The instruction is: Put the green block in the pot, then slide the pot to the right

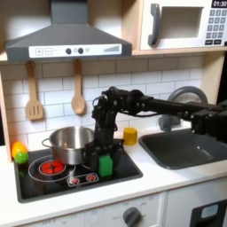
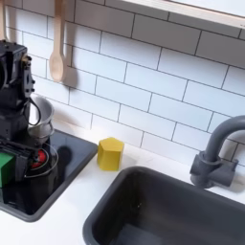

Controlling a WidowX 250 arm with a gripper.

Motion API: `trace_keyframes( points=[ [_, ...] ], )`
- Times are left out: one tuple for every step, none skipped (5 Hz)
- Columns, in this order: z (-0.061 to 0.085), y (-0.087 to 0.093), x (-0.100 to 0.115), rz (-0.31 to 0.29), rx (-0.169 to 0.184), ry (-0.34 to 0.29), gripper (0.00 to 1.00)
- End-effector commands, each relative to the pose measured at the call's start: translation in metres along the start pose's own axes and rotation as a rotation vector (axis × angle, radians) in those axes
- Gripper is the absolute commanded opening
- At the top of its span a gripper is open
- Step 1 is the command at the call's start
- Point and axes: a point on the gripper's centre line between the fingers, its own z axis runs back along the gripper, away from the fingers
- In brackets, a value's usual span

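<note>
First exterior view: black WidowX arm reaches in from the first exterior view's right, gripper [image 1: 105, 151] pointing down over the black stovetop [image 1: 66, 182]. The small bright green plastic block [image 1: 105, 165] sits at the fingertips, near the front of the stovetop; jaws look narrowed around its top, though I can't tell if it's resting on the surface or just off it. The shiny silver metal pot [image 1: 70, 144] stands on the back of the stovetop, just beside the block on the first exterior view's left, partly over the red burner ring [image 1: 51, 166]. Pot interior is hard to read from this angle; can't tell if anything's inside. A yellow block [image 1: 130, 136] stands on the counter between stove and the dark grey sink [image 1: 186, 149]. A round green-and-yellow toy [image 1: 19, 152] sits at the stove's far-left edge, partly cut off. Two wooden utensils [image 1: 34, 92] hang on the white tile wall. Second exterior view: the gripper [image 2: 13, 134] is at the frame's left edge, largely cropped; the green block [image 2: 6, 166] shows as a sliver below it, so jaw contact isn't readable here. The pot [image 2: 39, 115] is mostly hidden behind the arm, only rim and side visible. Yellow block [image 2: 111, 153] stands clear on the counter beside the sink [image 2: 182, 211], whose grey faucet [image 2: 215, 153] is at the second exterior view's right.
</note>
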Motion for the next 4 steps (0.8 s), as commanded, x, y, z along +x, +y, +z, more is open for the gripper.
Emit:
trace_keyframes(
  points=[
    [-0.0088, -0.0002, -0.0002, -0.011, -0.007, 0.027, 1.00],
    [-0.0088, -0.0022, -0.0011, -0.028, -0.009, 0.026, 1.00],
    [-0.0093, -0.0013, -0.0016, -0.032, -0.009, 0.029, 1.00],
    [-0.0086, 0.0009, -0.0015, -0.032, -0.006, 0.025, 1.00]
  ],
)
